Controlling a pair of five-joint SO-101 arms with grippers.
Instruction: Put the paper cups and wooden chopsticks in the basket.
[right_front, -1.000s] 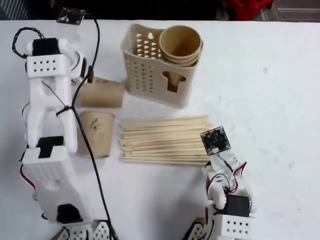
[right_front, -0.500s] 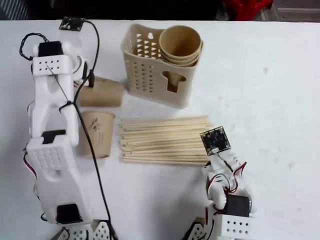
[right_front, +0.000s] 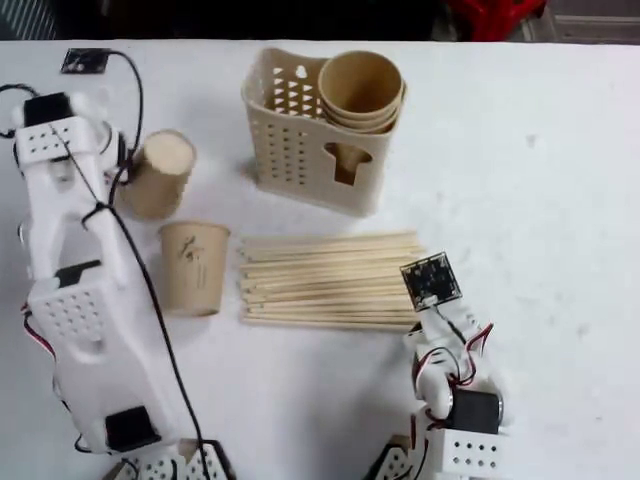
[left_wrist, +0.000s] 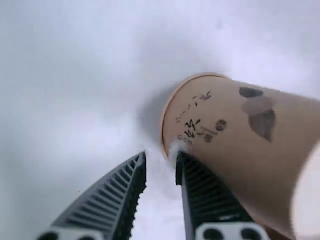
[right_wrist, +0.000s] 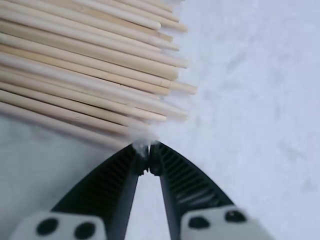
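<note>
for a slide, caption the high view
Beige perforated plastic basket with stacked brown paper cups; two more cups and pale wooden chopsticks wait outside it.

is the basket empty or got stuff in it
Not empty: nested paper cups stand at one end of the basket; the chopsticks lie outside it.

The white bench (right_front: 540, 200) carries a perforated basket (right_front: 290, 150) at twelve o'clock, a bundle of chopsticks (right_front: 330, 280) at centre and a paper cup (right_front: 193, 268) toward nine. A tilted cup (right_front: 155, 178) at ten may touch it.
</note>
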